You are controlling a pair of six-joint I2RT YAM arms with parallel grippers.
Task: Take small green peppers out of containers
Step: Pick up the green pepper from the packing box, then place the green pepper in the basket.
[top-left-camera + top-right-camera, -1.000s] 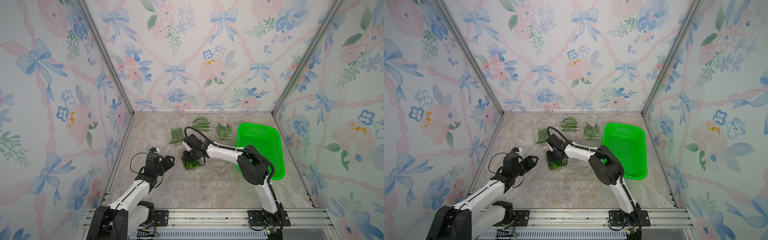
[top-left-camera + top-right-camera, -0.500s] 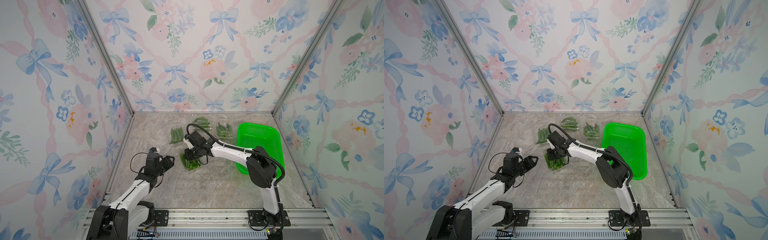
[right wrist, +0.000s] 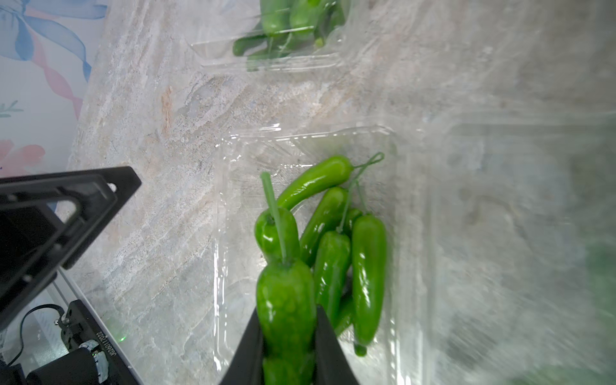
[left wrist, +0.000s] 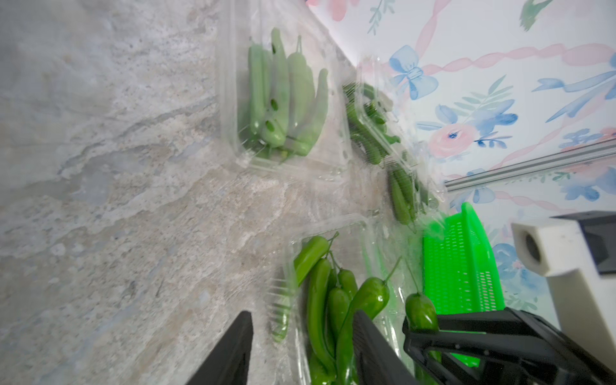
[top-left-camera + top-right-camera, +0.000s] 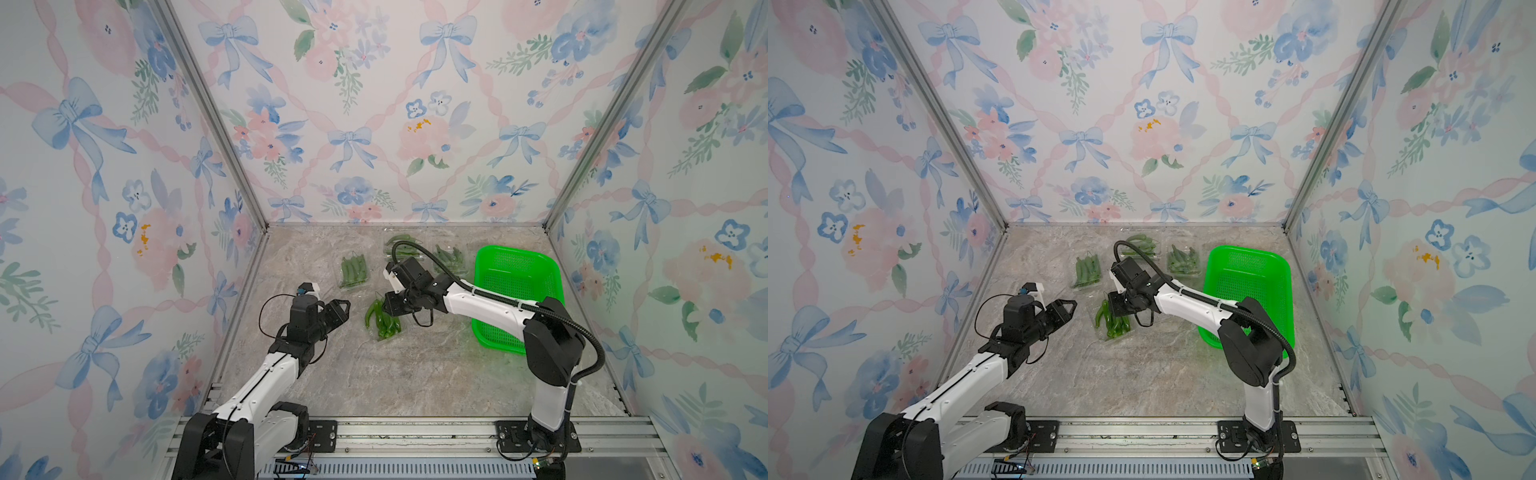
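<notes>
Pinching by right gripper (image 3: 286, 320) is seen: 1 pepper (image 3: 286, 290) held over tray (image 3: 300, 136); it could be squeezed out, skin being glossy; left gripper (image 5: 341, 308) part-open, empty

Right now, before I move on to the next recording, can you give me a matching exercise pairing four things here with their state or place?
Things:
1. right tool
2. left tool
3. green basket
4. nearest clear container

States or places:
A. open, gripping nothing
B. has several peppers lying in it
C. shut on a pepper
D. on the right side of the table

Pairs: 1-C, 2-A, 3-D, 4-B
</notes>
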